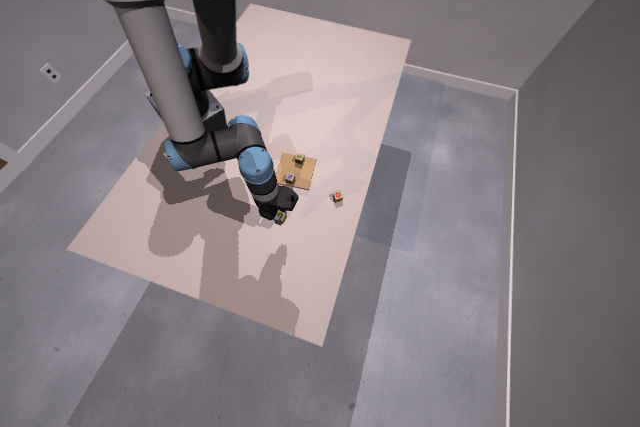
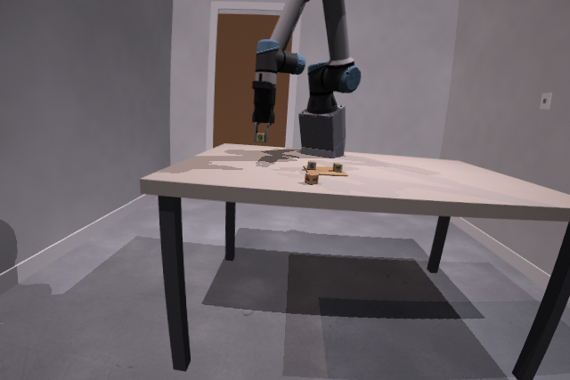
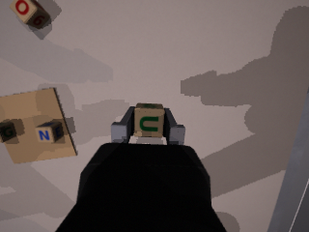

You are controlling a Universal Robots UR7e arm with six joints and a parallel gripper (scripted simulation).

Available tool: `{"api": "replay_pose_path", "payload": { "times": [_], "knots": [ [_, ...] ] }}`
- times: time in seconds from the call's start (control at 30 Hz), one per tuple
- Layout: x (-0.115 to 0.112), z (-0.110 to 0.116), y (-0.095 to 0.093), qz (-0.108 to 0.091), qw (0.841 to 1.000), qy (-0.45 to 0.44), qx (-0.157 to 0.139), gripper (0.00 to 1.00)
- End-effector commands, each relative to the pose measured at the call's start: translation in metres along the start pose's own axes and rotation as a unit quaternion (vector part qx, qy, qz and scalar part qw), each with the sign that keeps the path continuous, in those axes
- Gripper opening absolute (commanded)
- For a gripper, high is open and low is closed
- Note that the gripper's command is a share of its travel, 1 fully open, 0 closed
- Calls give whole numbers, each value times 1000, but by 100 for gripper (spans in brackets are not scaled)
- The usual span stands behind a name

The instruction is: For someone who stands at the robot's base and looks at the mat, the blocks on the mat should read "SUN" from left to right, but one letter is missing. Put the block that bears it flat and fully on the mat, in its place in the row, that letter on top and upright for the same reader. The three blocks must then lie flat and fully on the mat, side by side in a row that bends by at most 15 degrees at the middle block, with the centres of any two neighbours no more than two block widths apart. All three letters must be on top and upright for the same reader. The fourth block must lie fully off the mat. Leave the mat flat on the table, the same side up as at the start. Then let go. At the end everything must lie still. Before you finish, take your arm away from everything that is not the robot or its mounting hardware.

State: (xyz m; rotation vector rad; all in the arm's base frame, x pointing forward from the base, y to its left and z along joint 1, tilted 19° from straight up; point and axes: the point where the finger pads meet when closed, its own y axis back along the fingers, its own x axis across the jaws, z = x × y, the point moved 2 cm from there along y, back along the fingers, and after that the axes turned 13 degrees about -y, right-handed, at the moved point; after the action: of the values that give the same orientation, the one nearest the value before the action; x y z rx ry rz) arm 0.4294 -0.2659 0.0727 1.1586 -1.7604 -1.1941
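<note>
My gripper (image 1: 279, 215) (image 2: 261, 138) (image 3: 149, 116) is shut on a wooden block (image 1: 280, 217) (image 2: 260, 136) (image 3: 149, 123), held above the table beside the mat. Its upper face shows a green U, turned about a quarter turn in the wrist view; a green 9 faces the exterior view. The mat (image 1: 306, 175) (image 2: 328, 173) (image 3: 31, 151) bears two blocks with a gap between. The N block (image 1: 290, 177) (image 2: 311, 165) (image 3: 44, 134) has a blue N on top. The other block (image 1: 299, 158) (image 2: 337, 167) (image 3: 7, 131) has green markings; its top letter is too small to read.
A loose block (image 1: 337, 196) (image 2: 311, 178) (image 3: 29, 12) with a red O on top lies off the mat, towards the table edge away from the base. The table (image 1: 305, 282) (image 2: 207, 182) carries arm shadows. The robot's base stands beyond the mat in the exterior view.
</note>
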Motion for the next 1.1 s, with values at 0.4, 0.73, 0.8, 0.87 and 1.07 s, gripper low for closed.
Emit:
{"api": "replay_pose_path", "payload": {
  "times": [0.4,0.73,0.8,0.87,1.07],
  "knots": [
    [-2,0,2,0,1000,7,0,57],
    [-37,9,0,-1,993,117,-2,57],
    [-37,9,0,-1,993,117,-2,57],
    [-51,13,0,-1,987,161,-2,57],
    [-72,20,-1,-1,974,228,-3,57]
  ]
}}
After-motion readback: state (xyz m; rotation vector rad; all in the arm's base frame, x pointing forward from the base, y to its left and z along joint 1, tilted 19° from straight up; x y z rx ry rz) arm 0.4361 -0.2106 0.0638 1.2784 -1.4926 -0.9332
